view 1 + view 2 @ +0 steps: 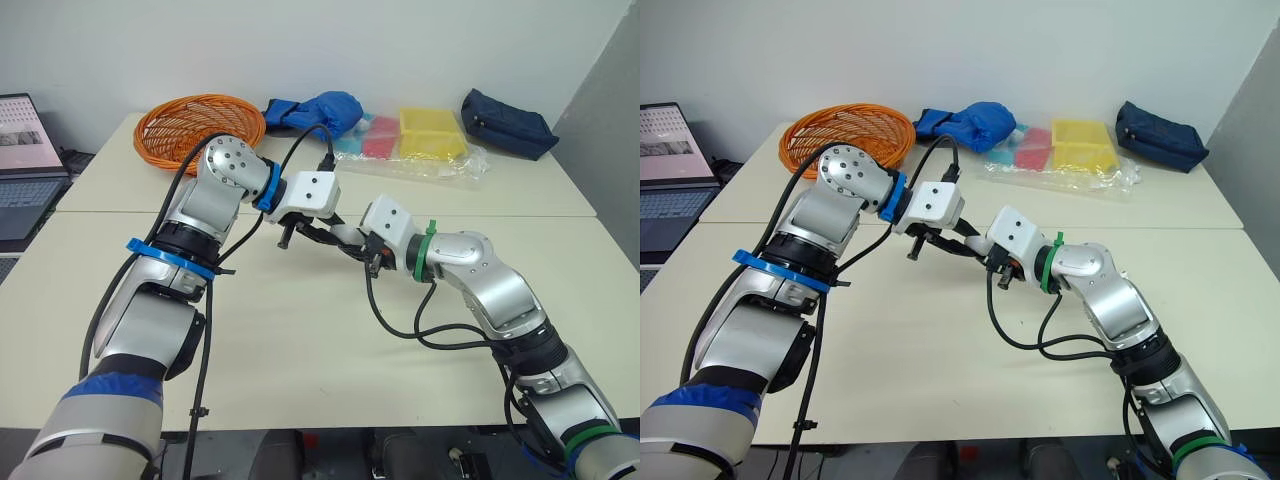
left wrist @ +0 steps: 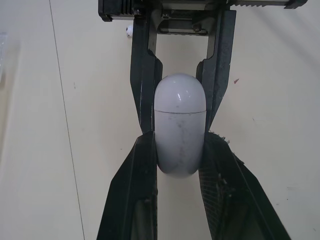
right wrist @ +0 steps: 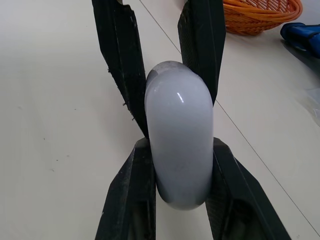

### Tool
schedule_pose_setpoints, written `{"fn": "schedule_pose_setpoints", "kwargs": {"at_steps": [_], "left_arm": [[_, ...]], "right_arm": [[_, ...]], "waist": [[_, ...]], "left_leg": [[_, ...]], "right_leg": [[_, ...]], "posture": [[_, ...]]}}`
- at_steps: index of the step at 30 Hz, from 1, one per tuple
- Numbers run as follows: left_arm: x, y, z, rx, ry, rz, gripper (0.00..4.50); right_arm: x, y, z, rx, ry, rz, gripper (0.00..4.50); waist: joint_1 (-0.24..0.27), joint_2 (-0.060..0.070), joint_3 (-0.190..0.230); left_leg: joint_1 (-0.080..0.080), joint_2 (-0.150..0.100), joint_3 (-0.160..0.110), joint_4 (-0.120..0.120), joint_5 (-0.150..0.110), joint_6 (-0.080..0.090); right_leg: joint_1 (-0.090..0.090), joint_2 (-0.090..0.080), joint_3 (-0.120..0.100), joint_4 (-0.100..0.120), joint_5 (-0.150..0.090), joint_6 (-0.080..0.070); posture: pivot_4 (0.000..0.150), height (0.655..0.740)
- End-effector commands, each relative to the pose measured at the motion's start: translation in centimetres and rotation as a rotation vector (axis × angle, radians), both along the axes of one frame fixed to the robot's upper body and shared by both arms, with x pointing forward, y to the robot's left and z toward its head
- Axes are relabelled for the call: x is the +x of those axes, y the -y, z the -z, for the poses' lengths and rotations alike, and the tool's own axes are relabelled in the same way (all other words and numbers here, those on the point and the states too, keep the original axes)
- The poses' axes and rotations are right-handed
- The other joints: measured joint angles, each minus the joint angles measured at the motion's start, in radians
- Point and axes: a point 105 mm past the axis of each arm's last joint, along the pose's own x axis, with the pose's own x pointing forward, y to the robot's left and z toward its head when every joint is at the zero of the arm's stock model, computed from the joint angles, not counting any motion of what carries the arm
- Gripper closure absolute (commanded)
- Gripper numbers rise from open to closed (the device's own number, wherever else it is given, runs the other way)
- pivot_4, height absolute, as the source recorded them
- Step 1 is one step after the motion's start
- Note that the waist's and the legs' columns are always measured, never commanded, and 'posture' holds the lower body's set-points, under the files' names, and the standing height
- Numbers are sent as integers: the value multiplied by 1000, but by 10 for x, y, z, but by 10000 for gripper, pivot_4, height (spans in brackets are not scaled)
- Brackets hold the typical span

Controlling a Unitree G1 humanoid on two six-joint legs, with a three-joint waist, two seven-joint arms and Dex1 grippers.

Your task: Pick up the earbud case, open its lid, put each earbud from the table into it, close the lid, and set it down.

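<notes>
Above mid-worktop (image 1: 300, 350), left jaws and right jaws both clamp the case (image 2: 180, 125) from opposite ends, lid shut. Left wrist view adds the lid seam and one earbud (image 2: 129, 31) lying on the worktop. Right wrist view adds the basket (image 3: 260, 15) beyond.

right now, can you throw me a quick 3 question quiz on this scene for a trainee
1. True or false: the lid of the earbud case is open.
2. Pick one. Who grips the case? A: the left gripper alone. B: the right gripper alone. C: both, from opposite ends.
3. Fill the gap: the orange basket sits at the far ___ corner of the table, by the robot's sides.

Key: 1 false, the seam is shut. 2 C. 3 left.
</notes>
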Motion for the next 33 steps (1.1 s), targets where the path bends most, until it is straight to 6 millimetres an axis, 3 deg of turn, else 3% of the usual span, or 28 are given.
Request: {"fn": "schedule_pose_setpoints", "kwargs": {"at_steps": [1,7,8,9,13,16,17,20,23,26,29,33], "left_arm": [[-2,6,-12,-27,36,20,37517],[-5,4,-9,-40,-6,11,37517],[-5,3,-9,-49,-13,2,37517],[-4,3,-9,-73,-32,-15,37517],[-5,-2,-7,-176,-143,-61,37517],[-11,-5,-4,-265,-219,-73,37517],[-12,-5,-3,-291,-245,-83,37517],[-21,-13,13,-484,-473,-180,37517],[-27,-14,18,-671,-567,-245,37517],[-15,-8,30,-896,-453,-397,37517],[-15,-2,36,-1046,-248,-457,37517],[-25,8,35,-1077,-360,-433,37517]], "right_arm": [[-2,-4,-19,14,66,-31,36293],[-2,-2,-19,9,62,-35,36293],[-1,-1,-19,9,61,-34,29322],[-1,1,-19,12,54,-35,27483],[-6,9,-24,45,16,-54,13194],[-17,20,-34,135,-54,-77,2242],[-23,24,-36,152,-79,-90,582],[-48,55,-62,259,-157,-149,582],[-52,68,-83,282,-99,-126,582],[-45,66,-94,249,-11,-75,582],[-44,62,-91,156,50,-81,582],[-41,59,-82,127,68,-105,582]], "waist": [[0,0,0],[0,0,0],[0,0,0],[0,0,0],[0,0,0],[0,0,0],[1,0,0],[1,0,0],[-1,0,0],[1,0,0],[2,1,-1],[1,0,0]], "left_leg": [[0,0,0,0,0,0],[0,0,0,0,0,0],[0,0,0,0,0,0],[0,0,0,0,0,0],[0,0,0,0,0,0],[0,0,0,0,0,0],[0,0,0,0,0,0],[0,0,-2,0,0,0],[1,0,-3,0,0,0],[3,-1,-4,1,0,0],[9,-1,-3,0,0,0],[10,-1,-1,0,0,0]], "right_leg": [[0,0,0,0,0,0],[0,0,0,0,0,0],[0,0,0,0,0,0],[0,0,0,0,0,0],[0,0,0,0,0,0],[0,0,0,0,0,-1],[0,0,0,0,1,-1],[1,-1,0,0,2,-4],[1,-3,0,0,2,-4],[4,-3,0,1,1,0],[8,-3,3,1,1,0],[9,-3,4,1,2,0]], "posture": [[1500,7400],[1500,7400],[1500,7400],[1500,7400],[1500,7400],[1500,7400],[1500,7400],[1500,7400],[1500,7400],[1500,7400],[1500,7400],[1500,7400]]}}
